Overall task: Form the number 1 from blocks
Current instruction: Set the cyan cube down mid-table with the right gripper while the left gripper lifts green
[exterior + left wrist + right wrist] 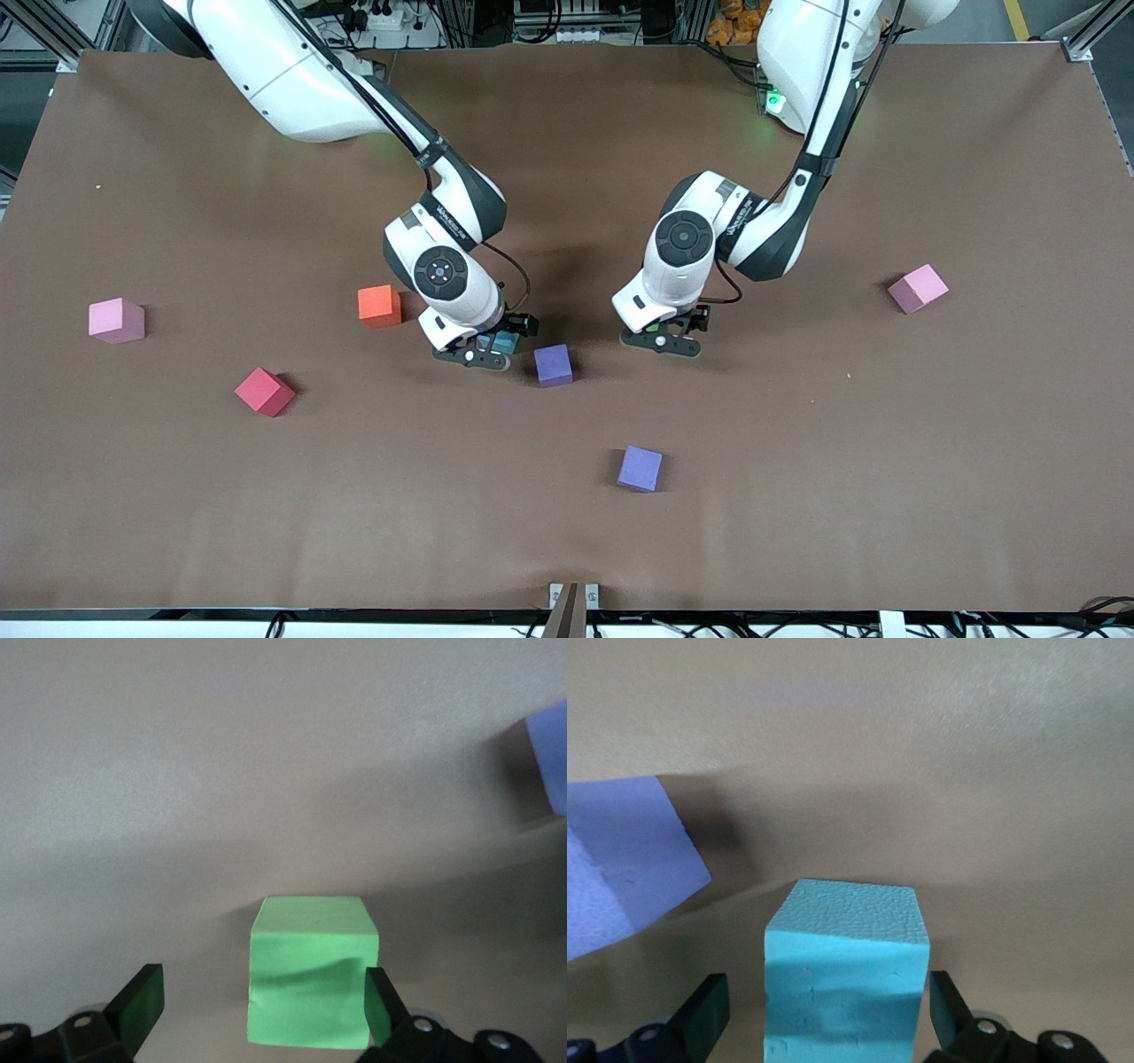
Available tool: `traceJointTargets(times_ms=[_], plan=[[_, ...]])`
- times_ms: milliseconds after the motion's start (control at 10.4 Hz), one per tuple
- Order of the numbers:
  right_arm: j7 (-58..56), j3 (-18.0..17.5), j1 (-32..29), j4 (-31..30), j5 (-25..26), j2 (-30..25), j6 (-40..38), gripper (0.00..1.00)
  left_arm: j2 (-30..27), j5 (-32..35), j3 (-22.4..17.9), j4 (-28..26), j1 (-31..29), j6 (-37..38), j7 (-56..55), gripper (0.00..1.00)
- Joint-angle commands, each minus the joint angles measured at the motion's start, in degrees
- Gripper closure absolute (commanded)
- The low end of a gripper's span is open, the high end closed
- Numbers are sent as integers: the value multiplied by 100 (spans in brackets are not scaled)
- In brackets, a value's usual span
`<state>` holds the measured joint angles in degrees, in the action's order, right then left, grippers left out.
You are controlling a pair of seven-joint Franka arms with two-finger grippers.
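My left gripper [663, 344] is a little way above the table, open, with a green block [310, 979] between its fingers. One finger [379, 1001] is right at the block's side and the other [142, 1001] stands well off it. My right gripper [483, 353] is low and also open, straddling a light blue block [846, 979] with one finger right at its side and a gap on the other side. A purple block [553, 364] lies on the table between the two grippers, close beside the right one. The blocks lie apart from each other, and no number 1 shows in view.
A second purple block [640, 468] lies nearer the front camera. An orange block [379, 306], a red block [264, 391] and a pink block [116, 320] lie toward the right arm's end. Another pink block [918, 288] lies toward the left arm's end.
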<state>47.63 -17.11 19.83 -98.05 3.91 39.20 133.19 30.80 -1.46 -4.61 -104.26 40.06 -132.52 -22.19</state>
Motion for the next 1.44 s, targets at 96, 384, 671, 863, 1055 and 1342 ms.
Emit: traceJointTargets(times_ms=[96, 384, 671, 863, 1055, 1342], plan=[[133, 6, 100, 41, 277, 1, -29, 92, -179, 49, 39, -182, -7, -37, -284, 0], [185, -185, 259, -47, 585, -578, -1020, 100, -22, 23, 56, -164, 98, -230, -356, 0], [482, -843, 241, -871, 384, -1343, -1093, 100, 75, 57, 65, -226, 98, -432, -269, 0], [895, -1353, 259, -1189, 313, -1398, -971, 100, 181, 84, 100, -313, 90, -713, -146, 0], [1605, -1452, 774, -1671, 225, -1354, -113, 100, 251, 84, 118, -358, 90, -845, -137, 0], [1785, -1576, 1022, -1963, 242, -1239, 226, 100, 312, 93, 126, -367, 28, -872, 22, 12]])
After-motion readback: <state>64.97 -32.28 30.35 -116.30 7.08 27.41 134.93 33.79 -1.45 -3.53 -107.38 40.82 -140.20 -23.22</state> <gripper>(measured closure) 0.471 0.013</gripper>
